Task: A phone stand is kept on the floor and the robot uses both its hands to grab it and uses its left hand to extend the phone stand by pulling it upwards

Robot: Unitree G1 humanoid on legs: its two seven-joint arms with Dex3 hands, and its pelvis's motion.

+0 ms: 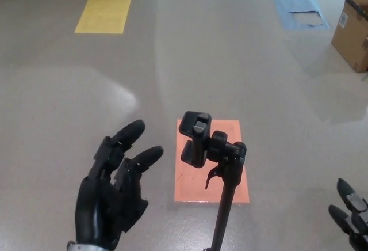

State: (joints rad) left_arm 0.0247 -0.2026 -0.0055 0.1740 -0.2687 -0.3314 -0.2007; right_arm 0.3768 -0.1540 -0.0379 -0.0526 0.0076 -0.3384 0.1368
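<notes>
We see the phone stand (214, 164) upright at centre, the left hand (113, 190) to its left, the right hand (352, 213) well apart at right.

black phone stand (215, 164), orange floor patch (195, 176).

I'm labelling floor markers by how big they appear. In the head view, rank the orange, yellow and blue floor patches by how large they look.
1. Orange patch, largest, though nearest the camera and partly behind the phone stand.
2. Yellow patch.
3. Blue patch, looks close to the yellow one, so that order is unsure.
</notes>
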